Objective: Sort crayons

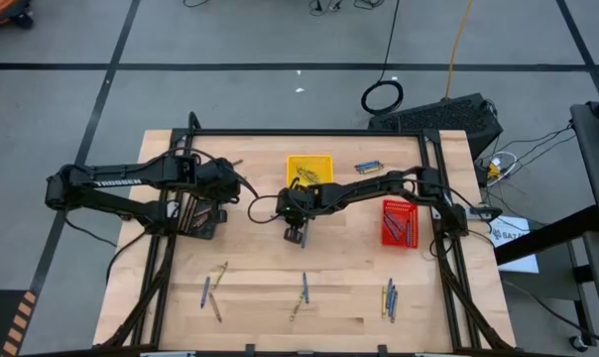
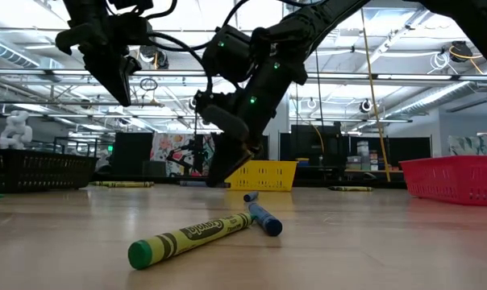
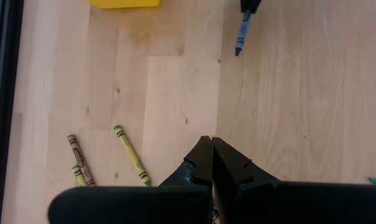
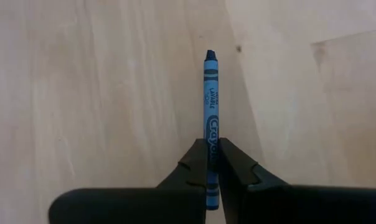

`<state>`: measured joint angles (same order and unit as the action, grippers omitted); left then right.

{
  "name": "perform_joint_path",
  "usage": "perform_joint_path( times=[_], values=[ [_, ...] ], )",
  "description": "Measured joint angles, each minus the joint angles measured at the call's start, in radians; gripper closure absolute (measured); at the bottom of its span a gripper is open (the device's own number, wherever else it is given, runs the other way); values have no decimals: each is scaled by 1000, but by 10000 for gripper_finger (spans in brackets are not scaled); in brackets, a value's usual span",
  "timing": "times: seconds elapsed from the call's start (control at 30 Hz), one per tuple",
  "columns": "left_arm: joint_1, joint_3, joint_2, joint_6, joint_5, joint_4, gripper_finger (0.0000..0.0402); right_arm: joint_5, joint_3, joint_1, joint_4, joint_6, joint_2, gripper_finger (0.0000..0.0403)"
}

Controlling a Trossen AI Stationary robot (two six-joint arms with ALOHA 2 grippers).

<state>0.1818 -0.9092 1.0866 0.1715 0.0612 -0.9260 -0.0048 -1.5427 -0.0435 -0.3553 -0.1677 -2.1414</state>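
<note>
Right gripper (image 4: 211, 163) was clamped on a blue crayon (image 4: 210, 106), its two fingers pressed against the crayon's lower body with no gap to spare. The crayon's long axis ran in line with the fingers, and its tip pointed straight out ahead of the gripper, away from the wrist; most of its length, including the printed label, stood clear of the fingertips. In the high view the right gripper (image 1: 297, 235) sat just below the yellow tray (image 1: 309, 169), with the right arm reaching in from the red tray's (image 1: 400, 222) side and bent at the elbow, the wrist angled downward over the wooden table (image 1: 260, 278). In the low view the held blue crayon was visible at the right gripper's fingertips, but whether it was touching the table could not be determined. Left gripper (image 3: 211, 163) was fully closed on nothing, its fingertips meeting, and waited to the left of the yellow tray. Loose crayons lay on the table farther from the yellow tray, toward the near edge, among them a yellow-green crayon (image 2: 191, 237) crossing a blue one (image 2: 264, 217).
</note>
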Motion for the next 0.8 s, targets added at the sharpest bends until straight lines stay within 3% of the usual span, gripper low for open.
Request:
perform_joint_path(
  times=[0.23, 0.8],
  values=[
    [0, 0, 0, -1, 0, 0, 402, 17, 0, 16, -69, -29, 35, 403],
    [0, 0, 0, 0, 1, -5, 402, 131, -2, 42, -470, -186, 191, 403]
  ],
)
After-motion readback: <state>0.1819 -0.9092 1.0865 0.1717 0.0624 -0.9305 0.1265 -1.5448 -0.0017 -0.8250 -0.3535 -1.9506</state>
